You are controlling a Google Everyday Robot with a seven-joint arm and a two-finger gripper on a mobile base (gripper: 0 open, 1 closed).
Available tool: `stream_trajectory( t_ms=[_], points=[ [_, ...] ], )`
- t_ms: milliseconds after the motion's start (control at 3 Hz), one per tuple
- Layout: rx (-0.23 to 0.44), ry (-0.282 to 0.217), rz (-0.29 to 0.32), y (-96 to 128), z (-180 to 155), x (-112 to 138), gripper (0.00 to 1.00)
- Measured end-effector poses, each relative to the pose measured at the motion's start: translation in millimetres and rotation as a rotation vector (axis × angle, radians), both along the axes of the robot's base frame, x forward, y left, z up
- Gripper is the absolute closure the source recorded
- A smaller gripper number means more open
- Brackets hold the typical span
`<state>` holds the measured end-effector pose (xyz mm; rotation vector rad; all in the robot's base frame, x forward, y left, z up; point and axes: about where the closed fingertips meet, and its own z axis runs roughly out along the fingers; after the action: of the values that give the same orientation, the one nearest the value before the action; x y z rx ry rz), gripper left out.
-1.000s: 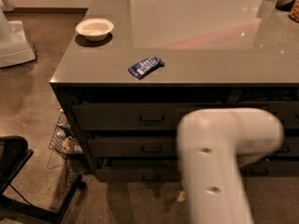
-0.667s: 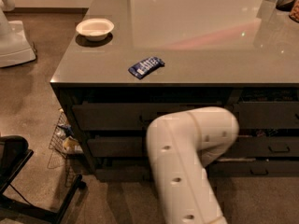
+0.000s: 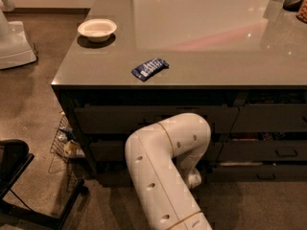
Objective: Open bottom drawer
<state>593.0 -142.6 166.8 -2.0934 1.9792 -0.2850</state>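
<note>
A glossy grey-brown counter (image 3: 216,66) carries a cream round bowl (image 3: 97,29) at 10 o'clock and a blue-and-white crinkled packet (image 3: 150,68). The slim bottom drawer (image 3: 112,178) is dark grey-brown. A white plastic arm (image 3: 163,166) mostly hides the pale gripper (image 3: 194,180) at 6 o'clock.

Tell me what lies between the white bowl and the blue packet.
Only bare countertop, camera view. The gripper is hidden behind the arm, down by the drawers.
</note>
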Motion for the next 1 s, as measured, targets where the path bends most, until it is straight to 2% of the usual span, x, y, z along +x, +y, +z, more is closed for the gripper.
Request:
stream_trajectory(
  t_ms=[333, 667, 1000],
  points=[
    [-0.027, 0.027, 0.000, -3.0, -6.6, 0.1, 0.41],
    [-0.038, 0.045, -0.031, -10.7, 10.2, -9.3, 0.64],
    [-0.033, 0.075, -0.036, -16.5, 21.6, -28.5, 0.88]
  ],
)
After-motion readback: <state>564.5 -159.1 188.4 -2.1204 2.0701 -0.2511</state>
